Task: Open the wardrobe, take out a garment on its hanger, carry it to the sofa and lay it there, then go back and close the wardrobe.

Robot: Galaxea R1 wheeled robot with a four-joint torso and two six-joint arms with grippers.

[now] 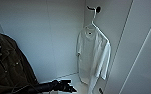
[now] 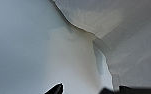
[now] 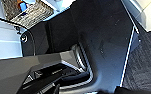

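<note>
- Two garments hang inside the open wardrobe (image 1: 41, 32): the white short-sleeved shirt (image 1: 92, 55) at the right of the interior, and a dark olive-brown jacket (image 1: 8, 67) at the left.
- The shirt sits on a thin white hanger (image 1: 98, 28), whose top catches a black hook (image 1: 94, 9) on the white inner wall.
- The left gripper (image 1: 69, 87) reaches in low from the left, below and just left of the shirt's hem; its dark fingers look parted and hold nothing.
- The left wrist view has white fabric close above the wardrobe's white panel.
- The right gripper's fingers are open.
</note>
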